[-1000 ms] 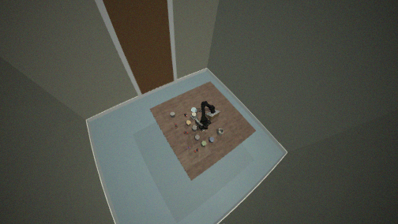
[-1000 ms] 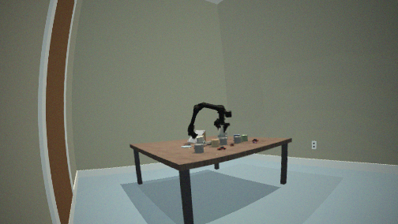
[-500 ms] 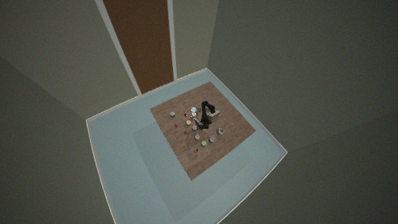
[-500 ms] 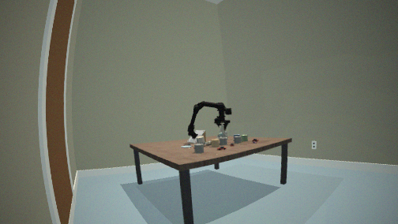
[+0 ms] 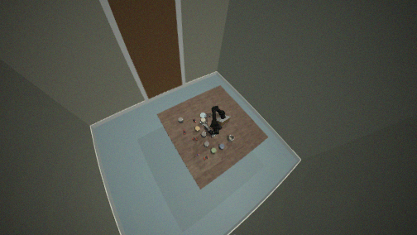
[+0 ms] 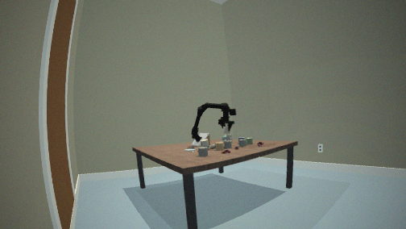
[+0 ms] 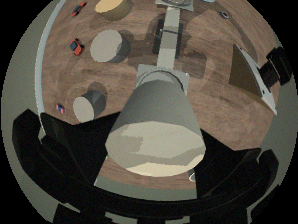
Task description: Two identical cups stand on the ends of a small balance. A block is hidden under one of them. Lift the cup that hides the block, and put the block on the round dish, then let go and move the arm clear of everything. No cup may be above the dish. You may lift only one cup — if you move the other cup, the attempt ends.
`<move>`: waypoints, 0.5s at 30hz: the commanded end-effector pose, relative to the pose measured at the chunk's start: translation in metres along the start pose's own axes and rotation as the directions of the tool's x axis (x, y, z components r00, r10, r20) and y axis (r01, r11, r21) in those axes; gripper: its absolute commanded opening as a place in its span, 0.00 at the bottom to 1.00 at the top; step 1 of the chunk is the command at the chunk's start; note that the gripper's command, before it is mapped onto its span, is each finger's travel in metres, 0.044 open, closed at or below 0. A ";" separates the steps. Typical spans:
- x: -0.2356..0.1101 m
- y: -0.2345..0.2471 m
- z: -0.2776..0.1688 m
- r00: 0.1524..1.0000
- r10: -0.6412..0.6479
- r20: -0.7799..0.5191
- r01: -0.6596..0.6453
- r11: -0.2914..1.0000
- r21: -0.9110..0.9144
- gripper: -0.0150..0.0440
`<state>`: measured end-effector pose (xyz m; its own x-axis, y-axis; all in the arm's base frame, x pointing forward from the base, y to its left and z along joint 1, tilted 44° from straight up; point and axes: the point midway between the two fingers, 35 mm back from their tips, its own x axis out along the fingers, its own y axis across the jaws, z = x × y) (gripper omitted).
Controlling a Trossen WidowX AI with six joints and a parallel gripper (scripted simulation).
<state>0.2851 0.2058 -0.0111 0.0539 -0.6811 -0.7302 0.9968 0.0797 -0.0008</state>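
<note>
My gripper [image 7: 157,121] [image 6: 226,126] is shut on a pale grey cup [image 7: 159,107] and holds it upright, raised above the near end of the balance. The balance's pale beam [image 7: 170,42] runs away from below this cup; a square plate [image 7: 184,83] shows at its near end. The other cup [image 5: 203,120] stands at the far end, mostly cut off at the wrist view's top edge. The round pale dish [image 5: 203,115] [image 6: 189,150] lies beyond that far end. I cannot make out the block; the held cup hides much of the near plate.
Grey cylinders [image 7: 106,46] [image 7: 83,109] and a tan cylinder [image 7: 113,7] stand left of the beam, with small red toy cars [image 7: 76,47] beyond them. A tilted white-and-brown panel [image 7: 252,75] stands on the right by the arm base. A round container [image 5: 231,137] stands on the table [image 5: 248,134].
</note>
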 end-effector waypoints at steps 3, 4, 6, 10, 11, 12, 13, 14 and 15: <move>-0.011 -0.001 -0.001 1.000 0.007 -0.008 -0.007 1.000 0.003 0.25; -0.012 -0.001 -0.001 1.000 0.007 -0.008 -0.007 1.000 0.003 0.25; -0.015 -0.002 -0.001 1.000 0.007 -0.008 -0.007 1.000 0.003 0.25; -0.020 -0.003 0.000 1.000 0.007 -0.007 -0.007 1.000 0.003 0.25; -0.021 -0.003 0.000 1.000 0.007 -0.007 -0.007 1.000 0.003 0.25; -0.023 -0.003 0.000 1.000 0.007 -0.007 -0.007 1.000 0.003 0.25; -0.024 -0.003 0.000 1.000 0.007 -0.007 -0.007 1.000 0.003 0.25; -0.025 -0.004 0.000 1.000 0.007 -0.007 -0.007 1.000 0.003 0.25; -0.026 -0.004 0.001 1.000 0.007 -0.007 -0.007 1.000 0.003 0.25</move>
<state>0.2810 0.2172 0.0044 0.0536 -0.6819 -0.7294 0.9968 0.0795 -0.0010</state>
